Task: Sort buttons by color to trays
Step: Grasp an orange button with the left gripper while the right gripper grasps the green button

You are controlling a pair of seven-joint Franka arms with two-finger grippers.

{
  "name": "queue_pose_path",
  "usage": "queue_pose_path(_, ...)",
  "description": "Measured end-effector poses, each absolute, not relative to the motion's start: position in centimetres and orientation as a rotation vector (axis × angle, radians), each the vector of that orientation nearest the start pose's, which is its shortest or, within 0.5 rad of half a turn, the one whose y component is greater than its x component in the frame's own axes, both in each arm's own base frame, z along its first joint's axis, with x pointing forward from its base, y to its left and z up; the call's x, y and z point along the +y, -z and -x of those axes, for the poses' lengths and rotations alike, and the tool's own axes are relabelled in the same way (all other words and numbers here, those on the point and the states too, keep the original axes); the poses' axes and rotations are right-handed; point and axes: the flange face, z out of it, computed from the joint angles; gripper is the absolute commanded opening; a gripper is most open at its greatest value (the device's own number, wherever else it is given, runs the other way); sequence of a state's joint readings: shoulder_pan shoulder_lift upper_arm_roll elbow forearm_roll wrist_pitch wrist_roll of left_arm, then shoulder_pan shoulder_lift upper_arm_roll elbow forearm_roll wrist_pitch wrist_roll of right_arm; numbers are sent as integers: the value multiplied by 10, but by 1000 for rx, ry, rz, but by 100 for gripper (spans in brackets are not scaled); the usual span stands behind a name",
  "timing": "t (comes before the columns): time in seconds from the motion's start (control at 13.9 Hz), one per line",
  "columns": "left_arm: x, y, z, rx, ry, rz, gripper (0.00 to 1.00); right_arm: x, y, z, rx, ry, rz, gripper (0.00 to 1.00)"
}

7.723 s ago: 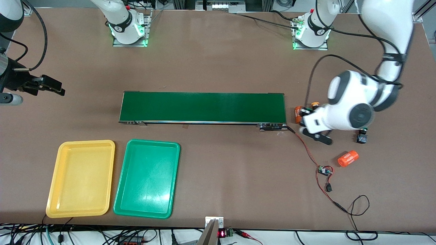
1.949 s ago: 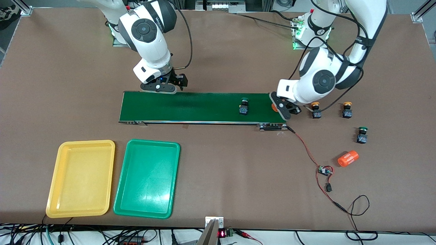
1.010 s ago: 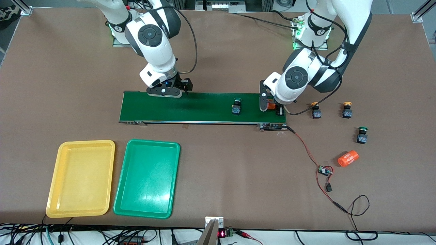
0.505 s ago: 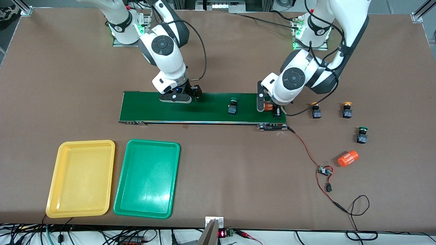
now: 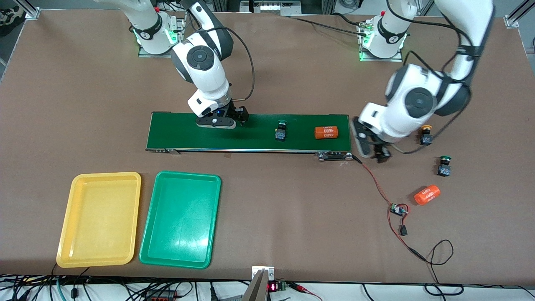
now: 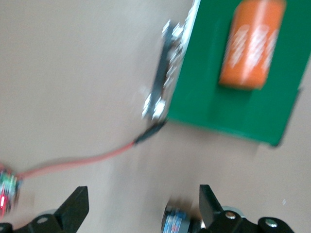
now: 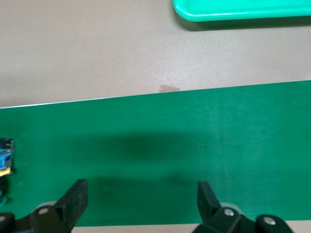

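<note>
While the right gripper (image 5: 221, 121) waits wide open over the belt (image 5: 188, 133), a green button (image 5: 280, 131) lies on that belt, toward the left arm's end from it. Both trays (image 5: 100, 179) sit empty, nearer the camera. I think the right arm grabs it next. The left gripper (image 5: 372, 150) hangs wide open over the surface (image 5: 267, 75) past the belt's end, near a yellow button (image 5: 426, 136).

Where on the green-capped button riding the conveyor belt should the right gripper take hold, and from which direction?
Probably from straight above, closing the fingers on the flat sides of its blocky black-and-blue body beside the round cap. The green-capped button lies on its side on the conveyor belt, with clear belt around it. The open right gripper hangs over the belt toward the right arm's end.
</note>
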State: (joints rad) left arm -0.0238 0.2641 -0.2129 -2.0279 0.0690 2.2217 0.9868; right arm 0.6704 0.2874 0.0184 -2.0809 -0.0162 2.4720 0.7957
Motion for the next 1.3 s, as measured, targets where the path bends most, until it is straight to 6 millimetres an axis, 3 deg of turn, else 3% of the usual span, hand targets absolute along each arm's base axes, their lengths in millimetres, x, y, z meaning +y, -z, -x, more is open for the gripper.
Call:
queue_pose_path(0.22, -83, -311, -574, 1628, -161, 2726, 100, 378, -299, -460, 148, 126, 3068, 100)
queue_pose_path(0.43, -56, -304, -569, 1207, -249, 2931, 100, 379, -301, -461, 149, 130, 3065, 100)
queue_pose_path(0.79, -45, -279, -549, 543, -362, 3108, 100, 380, -303, -462, 148, 136, 3061, 100)
queue_pose_path(1.08, -41, -258, -537, 257, -391, 3144, 100, 383, -301, -460, 138, 132, 3064, 100)
queue_pose_path(1.3, -32, -230, -520, 139, -374, 3151, 100, 387, -298, -456, 124, 126, 3067, 100)
